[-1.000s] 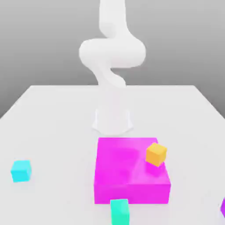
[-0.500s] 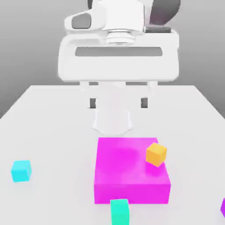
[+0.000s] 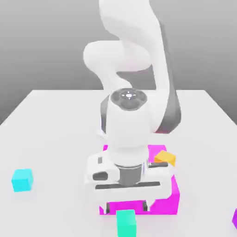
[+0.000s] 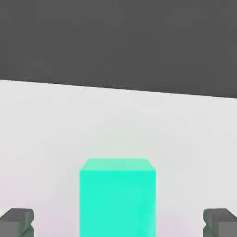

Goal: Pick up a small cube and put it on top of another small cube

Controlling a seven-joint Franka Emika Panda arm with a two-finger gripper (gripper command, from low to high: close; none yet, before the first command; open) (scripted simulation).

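My gripper (image 3: 126,207) stands wide and empty, near the teal-green cube (image 3: 126,224), which sits before the magenta block (image 3: 163,206) in the exterior view. Risk noted: a descent off-centre could land one finger on the cube and tip it. Second risk: the orange-yellow cube (image 3: 165,158) lies close behind my hand; a careless swing could knock it.

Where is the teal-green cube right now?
The exterior view shows the teal-green cube at the near edge, just in front of the magenta block, left of the purple thing.
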